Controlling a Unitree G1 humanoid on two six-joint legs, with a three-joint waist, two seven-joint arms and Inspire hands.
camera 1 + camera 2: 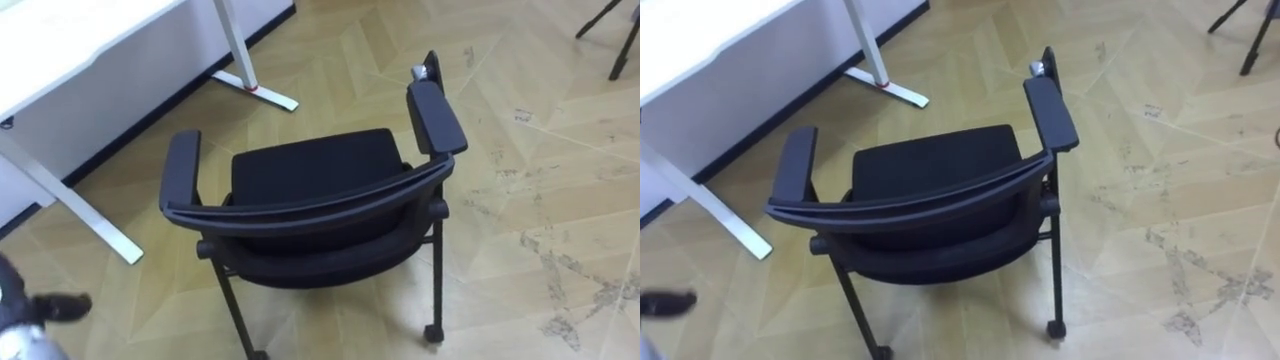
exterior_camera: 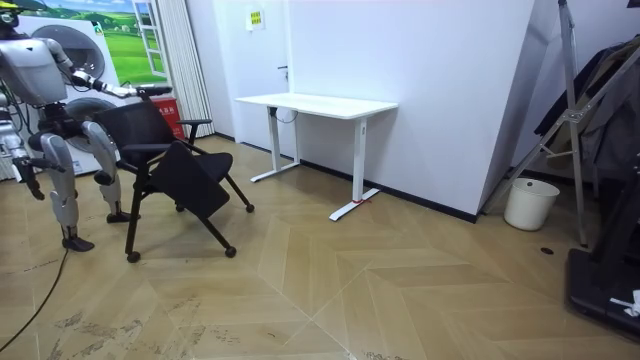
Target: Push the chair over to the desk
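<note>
Clerk: Item one, chair [image 1: 310, 175]: black, standing on the wood floor [image 1: 520, 200], seat turned away from the robot. A white desk [image 1: 60, 40] stands beyond it to the left.

Checker: Bearing from the hands?

Clerk: Left hand [image 1: 58, 306]: low, in the near corner. The chair lies ahead of it and to its right, apart, not touching. The chair's back rail [image 1: 300, 210] runs crosswise, left to right, broadside to a forward push.

Checker: Grasp?

Clerk: Fully open. The hand is blurred and probably holds nothing.

Checker: Right hand [image 2: 27, 172]?

Clerk: Hangs by the robot's side in the room view, farther from the rail. The left is nearer.
</note>
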